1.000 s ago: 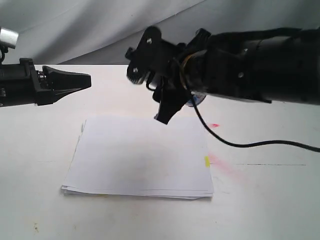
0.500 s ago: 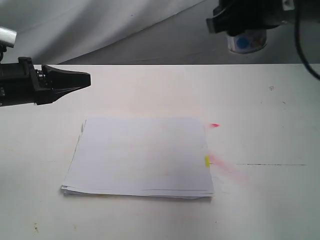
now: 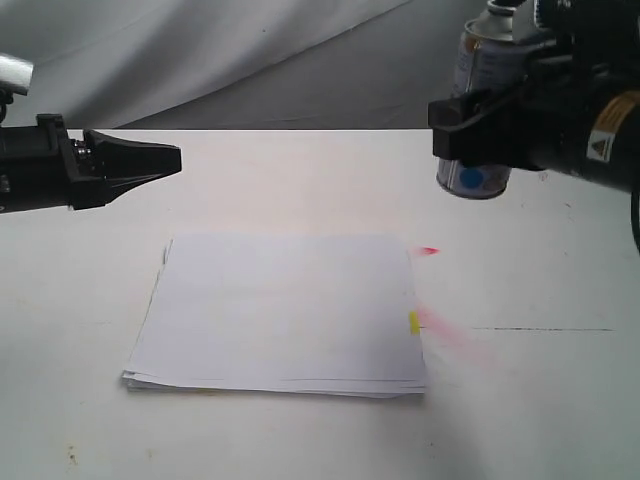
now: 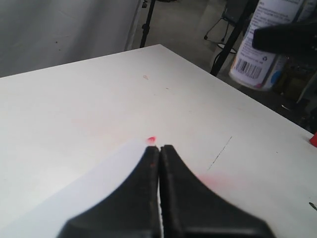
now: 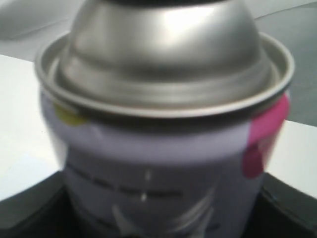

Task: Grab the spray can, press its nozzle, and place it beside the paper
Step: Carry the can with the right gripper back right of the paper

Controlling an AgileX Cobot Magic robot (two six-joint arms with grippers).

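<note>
The spray can [image 3: 486, 70], silver with a white label and a blue dot near its base, hangs upright in the air above the table's far right. My right gripper [image 3: 470, 135] is shut on the spray can's body, with one black finger [image 3: 462, 118] crossing its front. The right wrist view is filled by the can's domed shoulder [image 5: 163, 54]; the black nozzle is mostly cut off at the frame's edge. The paper [image 3: 285, 310], with its yellow tab [image 3: 414, 322], lies flat mid-table. My left gripper [image 3: 178, 160] hovers at the left, shut and empty, its tips [image 4: 159, 148] pressed together.
A red spot [image 3: 428, 250] and a pink smear [image 3: 452, 336] mark the white table [image 3: 540, 400] just right of the paper. A thin black line [image 3: 540, 329] runs further right. A grey cloth backdrop [image 3: 200, 50] hangs behind the table.
The right arm swung from low over the paper's far edge up to the far right carrying the can, then lowered it a little. The left arm has not moved.
</note>
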